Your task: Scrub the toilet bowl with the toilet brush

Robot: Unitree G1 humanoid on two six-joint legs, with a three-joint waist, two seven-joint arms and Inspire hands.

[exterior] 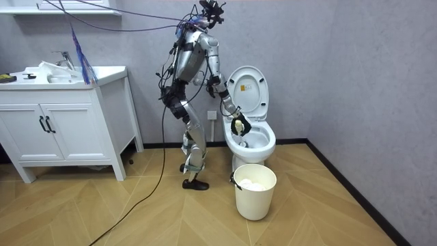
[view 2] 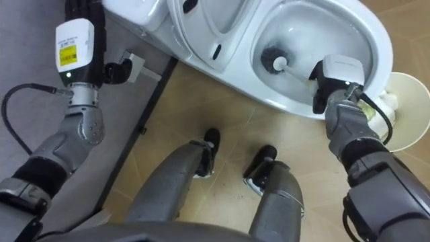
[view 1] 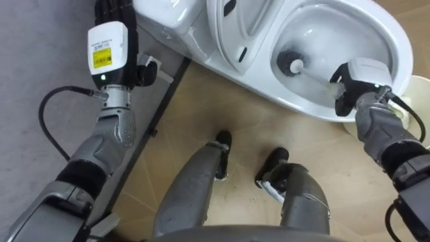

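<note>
- The white counter (exterior: 68, 74) with 2 cabinet doors and a tap on top stands against the wall at the room view's left, well apart from the robot.
- The robot stands upright on the wooden floor (exterior: 136, 212) between that counter and the toilet (view 1: 398, 40), facing the bowl, with both feet close to the toilet's base.
- The toilet is white and backs onto the grey wall (exterior: 341, 68). Its seat and lid (view 1: 235, 30) are both tipped up.
- 1 cream bin (exterior: 255, 195) sits on the floor just beside the front of the toilet, with something white inside it.
- The brush (view 1: 295, 64) is inside the bowl. Its dark round head lies low against the inner wall on the cistern side, and its white handle slants up toward the front rim.
- The right hand (view 1: 356, 86) reaches over the front rim of the bowl, and its fingers are clamped round the upper end of the brush handle.
- The left hand (view 1: 109, 44) is raised beside the cistern, close to the wall. Its fingers run off the top edge of the eye views, so I cannot tell whether they are apart or together.
</note>
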